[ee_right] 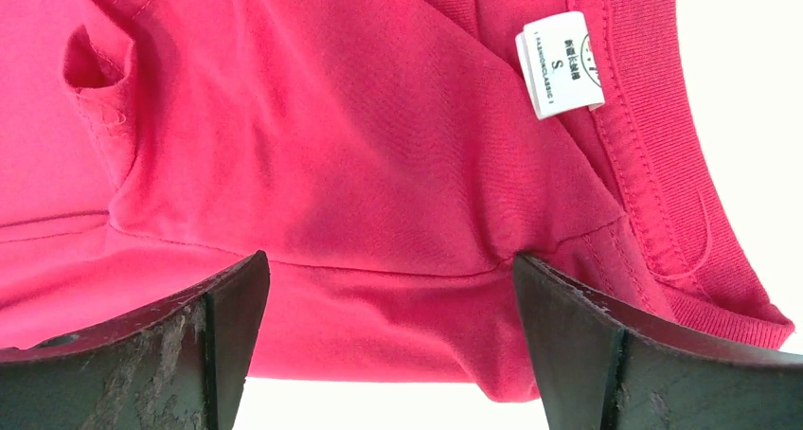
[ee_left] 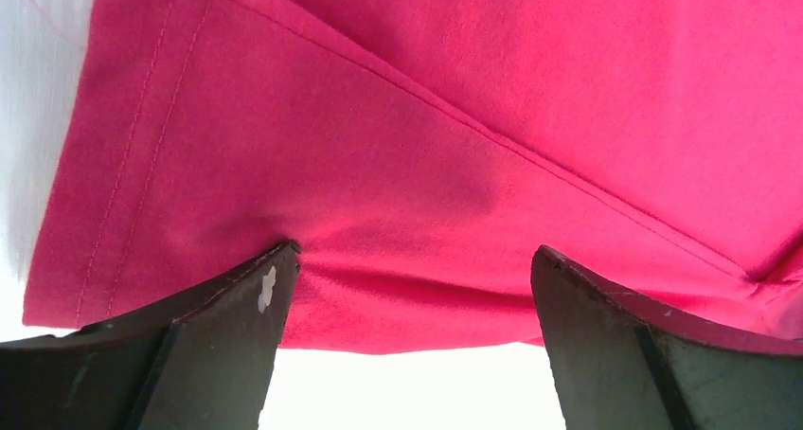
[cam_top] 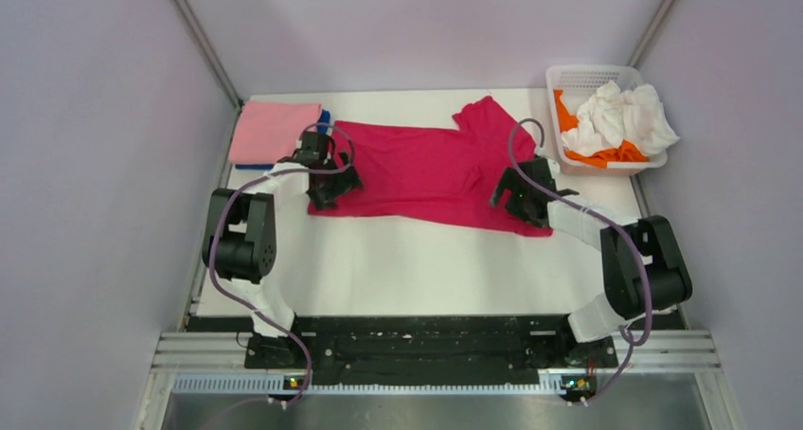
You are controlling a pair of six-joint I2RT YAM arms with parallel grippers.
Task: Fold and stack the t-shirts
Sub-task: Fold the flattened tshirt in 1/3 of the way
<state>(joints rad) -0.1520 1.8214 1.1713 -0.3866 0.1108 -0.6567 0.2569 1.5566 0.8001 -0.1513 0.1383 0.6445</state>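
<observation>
A white label (ee_right: 559, 63) sewn at the neck of the red shirt (ee_right: 331, 165) bears a large "S". Small print along its edge reads "FASHIONCLASSIC". The other tiny characters on it are too small to read.

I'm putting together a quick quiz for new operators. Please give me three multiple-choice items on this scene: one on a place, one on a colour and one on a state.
1. Where does the basket stand?
A. far right
B. far left
C. near centre

2. What colour is the spread t-shirt?
A. blue
B. orange
C. crimson-red

3. How does the left gripper stand?
A. shut
B. open
C. out of view

Answers:
1. A, since the top view shows the basket at the far right edge of the table.
2. C, since the spread t-shirt is crimson-red in all three views.
3. B, since the left wrist view shows its fingers wide apart over the cloth.
</observation>
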